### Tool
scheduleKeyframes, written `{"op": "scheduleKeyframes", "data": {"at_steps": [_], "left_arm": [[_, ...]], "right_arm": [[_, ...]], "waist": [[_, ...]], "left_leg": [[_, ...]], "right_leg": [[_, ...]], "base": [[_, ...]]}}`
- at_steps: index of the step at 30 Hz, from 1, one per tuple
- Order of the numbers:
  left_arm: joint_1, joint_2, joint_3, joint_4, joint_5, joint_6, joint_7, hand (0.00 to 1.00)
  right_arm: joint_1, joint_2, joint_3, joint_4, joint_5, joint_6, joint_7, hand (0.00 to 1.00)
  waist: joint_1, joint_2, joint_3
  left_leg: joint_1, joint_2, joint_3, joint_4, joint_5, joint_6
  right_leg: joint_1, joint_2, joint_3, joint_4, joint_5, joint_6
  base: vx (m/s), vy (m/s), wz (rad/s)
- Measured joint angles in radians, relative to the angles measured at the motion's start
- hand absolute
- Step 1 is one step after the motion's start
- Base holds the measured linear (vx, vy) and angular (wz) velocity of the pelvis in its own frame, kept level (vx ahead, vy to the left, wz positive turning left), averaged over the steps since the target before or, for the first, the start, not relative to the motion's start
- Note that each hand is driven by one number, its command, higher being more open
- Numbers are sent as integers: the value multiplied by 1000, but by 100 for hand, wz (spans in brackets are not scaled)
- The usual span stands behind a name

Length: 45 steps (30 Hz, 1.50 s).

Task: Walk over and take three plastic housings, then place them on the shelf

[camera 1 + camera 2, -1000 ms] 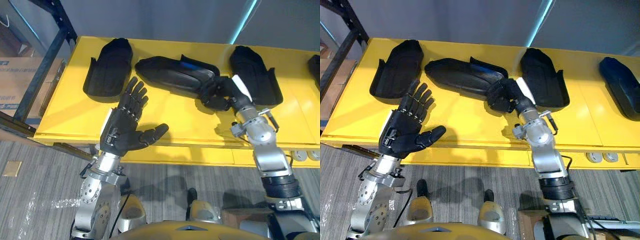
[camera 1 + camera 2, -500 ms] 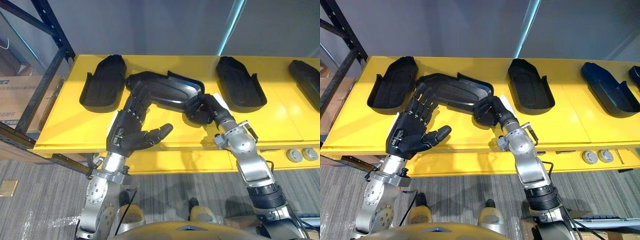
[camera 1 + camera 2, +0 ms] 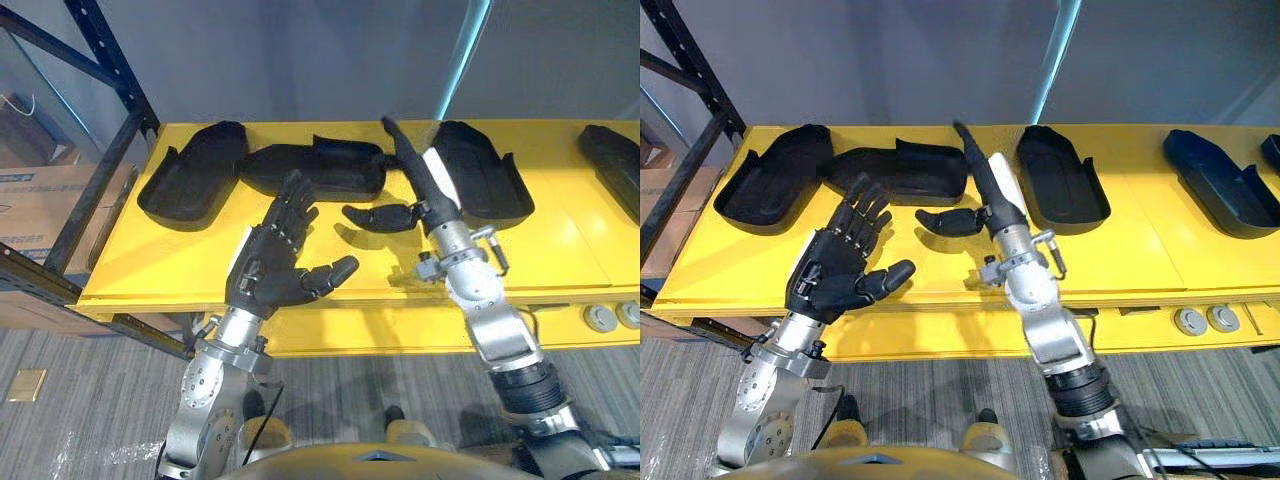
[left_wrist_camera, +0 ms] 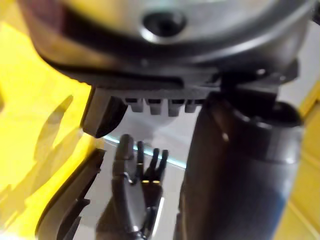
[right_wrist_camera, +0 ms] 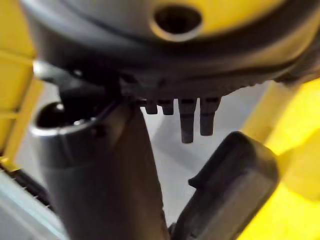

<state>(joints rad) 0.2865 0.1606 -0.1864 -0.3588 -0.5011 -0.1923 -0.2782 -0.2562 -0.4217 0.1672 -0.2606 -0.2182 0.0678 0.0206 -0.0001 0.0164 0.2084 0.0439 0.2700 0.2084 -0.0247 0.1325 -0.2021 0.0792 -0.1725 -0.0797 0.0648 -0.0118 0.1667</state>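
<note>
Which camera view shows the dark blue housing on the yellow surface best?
The right eye view: the whole dark blue housing lies uncovered on the yellow surface. The left eye view cuts it off at the picture's right edge; the wrist views point elsewhere.

Yellow shelf (image 3: 160, 262), grey wall (image 3: 300, 50), dark rack frame (image 3: 108, 55), perhaps carpeted floor (image 3: 80, 440)

Right hand (image 3: 428, 186) lets go: fingers that were curled on the middle housing (image 3: 315, 168) are straight now, lifted clear. The housing lies flat, farther back on the yellow shelf (image 3: 190, 255), just beside the left housing (image 3: 190, 185), and the left hand (image 3: 268, 272) is still spread open
</note>
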Motion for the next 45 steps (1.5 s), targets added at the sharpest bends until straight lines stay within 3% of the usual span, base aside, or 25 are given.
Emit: {"op": "scheduleKeyframes", "data": {"at_steps": [4, 8, 10, 17, 23, 30, 34, 37, 39, 43, 45], "left_arm": [[3, 17, 38, 27, -3, -3, -36, 100], [22, 25, 58, 43, -4, -4, -59, 100], [37, 44, 59, 43, -3, -4, -64, 100], [37, 66, 62, 43, -3, -4, -64, 100], [37, 85, 57, 44, 0, -4, -52, 100], [38, 93, 31, 59, 1, -5, -50, 100], [39, 92, 31, 59, 1, -10, -46, 100], [38, 91, 29, 64, 0, -23, -32, 100], [33, 84, 25, 78, 0, -28, -23, 100], [31, 63, 10, 84, 1, -28, -7, 100], [30, 54, 6, 84, 1, -28, 2, 100]], "right_arm": [[-34, -181, -127, -44, 126, -135, 128, 100], [-49, -349, -205, -44, 246, -231, 254, 100], [-67, -421, -199, -44, 235, -289, 334, 100], [-63, -494, -99, -16, -17, -352, 432, 100], [-63, -532, -6, 80, -202, -392, 418, 100], [-114, -532, 52, 267, -536, -430, 160, 100], [-133, -511, 52, 286, -600, -392, 112, 100], [-145, -434, 52, 313, -600, -276, 101, 100], [-169, -347, 33, 374, -600, -147, 72, 100], [-209, -250, 0, 434, -598, 34, 61, 100], [-238, -228, -2, 438, -578, 71, 82, 100]], "waist": [[-7, -4, -12], [-20, -8, -32], [-26, -15, -39], [-19, -41, -52], [-1, -45, -50], [21, -45, -44], [24, -36, -32], [25, -28, -10], [27, -19, 7], [28, -3, 25], [25, 1, 31]], "left_leg": [[2, 0, -4, -13, 1, 0], [4, 0, -15, -56, 26, -1], [3, 0, -16, -58, 28, -3], [0, 0, -17, -58, 28, -3], [-1, -1, -27, -58, 30, -3], [-20, -2, -53, -58, 37, 0], [-38, -3, -66, -58, 44, 1], [-40, -4, -69, -58, 45, 2], [-43, -7, -71, -58, 46, 3], [-53, -10, -77, -57, 55, 5], [-52, -11, -77, -57, 55, 5]], "right_leg": [[7, 1, -5, -3, 1, 2], [1, 5, -27, -15, 0, 3], [-1, 5, -28, -15, 0, 3], [-3, 5, -29, -15, 1, 3], [6, 5, -39, -15, 1, 3], [6, 5, -62, -15, 0, 2], [-5, 5, -74, -15, 1, 2], [-5, 4, -77, -13, 1, 2], [-6, 2, -78, -12, 1, 2], [-10, 1, -81, -12, 2, 3], [-9, 1, -81, -11, 2, 3]], "base": [[-4, -8, 3], [-35, -16, 11], [0, 0, 0], [0, 0, 0], [-2, -8, 4], [-17, -12, 8], [-20, -10, 10], [-4, -6, 4], [0, 0, 0], [10, -8, 5], [0, 0, 0]]}}
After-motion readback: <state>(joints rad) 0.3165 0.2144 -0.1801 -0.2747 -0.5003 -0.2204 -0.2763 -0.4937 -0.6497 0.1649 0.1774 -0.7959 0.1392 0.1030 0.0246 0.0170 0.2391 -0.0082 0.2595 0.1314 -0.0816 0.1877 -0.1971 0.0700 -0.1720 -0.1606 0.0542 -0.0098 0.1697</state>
